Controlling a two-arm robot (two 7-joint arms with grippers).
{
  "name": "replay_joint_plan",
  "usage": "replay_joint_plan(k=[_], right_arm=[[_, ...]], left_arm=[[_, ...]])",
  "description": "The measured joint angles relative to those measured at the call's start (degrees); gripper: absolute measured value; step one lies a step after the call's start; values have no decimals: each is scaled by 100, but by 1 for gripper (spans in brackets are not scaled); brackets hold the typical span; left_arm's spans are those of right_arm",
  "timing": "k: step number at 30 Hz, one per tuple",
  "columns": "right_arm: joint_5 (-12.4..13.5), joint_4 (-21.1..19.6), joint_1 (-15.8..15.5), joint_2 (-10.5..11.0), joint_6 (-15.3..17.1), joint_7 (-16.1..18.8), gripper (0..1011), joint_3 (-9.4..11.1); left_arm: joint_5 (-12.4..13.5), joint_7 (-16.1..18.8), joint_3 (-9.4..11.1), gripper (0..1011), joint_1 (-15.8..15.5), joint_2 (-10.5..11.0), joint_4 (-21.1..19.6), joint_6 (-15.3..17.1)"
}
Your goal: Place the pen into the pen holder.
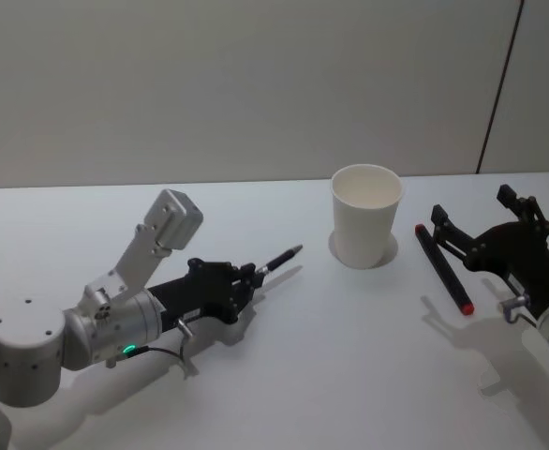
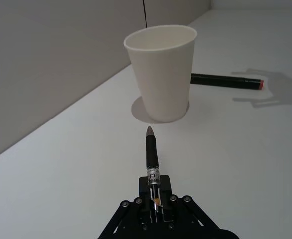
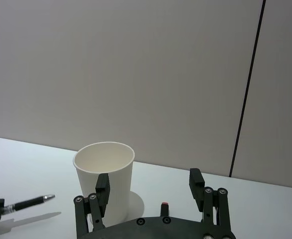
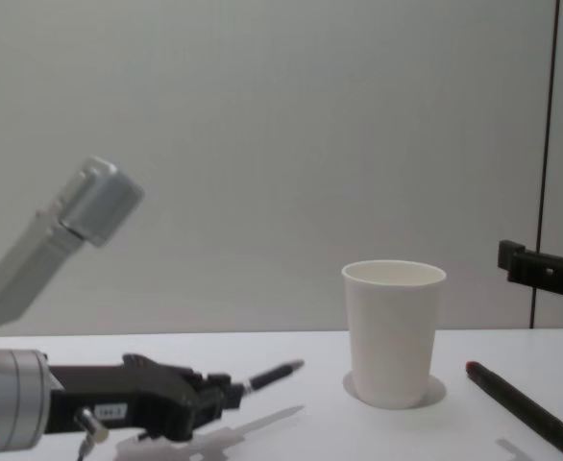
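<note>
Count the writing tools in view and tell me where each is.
2. A thin pen is held in the left gripper, tip toward the cup. A red-tipped black marker lies on the table right of the cup, near the open right gripper.

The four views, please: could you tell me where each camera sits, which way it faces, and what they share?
Head view: above, looking down at the white table; both arms show, left gripper shut on a slim black pen, right gripper open.
Chest view: low, looking across the table; left arm shows.
Left wrist view: looks along the pen toward the plain white paper cup.
Right wrist view: looks over its open jaws at the cup.
All four share the cup.
</note>
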Motion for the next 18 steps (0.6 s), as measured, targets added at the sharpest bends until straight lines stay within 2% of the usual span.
replay_joint_plan(k=[6,17,18], right_arm=[[0,0,0,0,0,0,1002,0],[0,0,0,0,0,0,1002,0],[0,0,0,0,0,0,1002,0]], left_arm=[[-257,222,-71,129,159,111,-229,-299],[-930,644,-238,130,614,414,-805,-1277],[-930,644,-238,129,614,414,-805,-1277]])
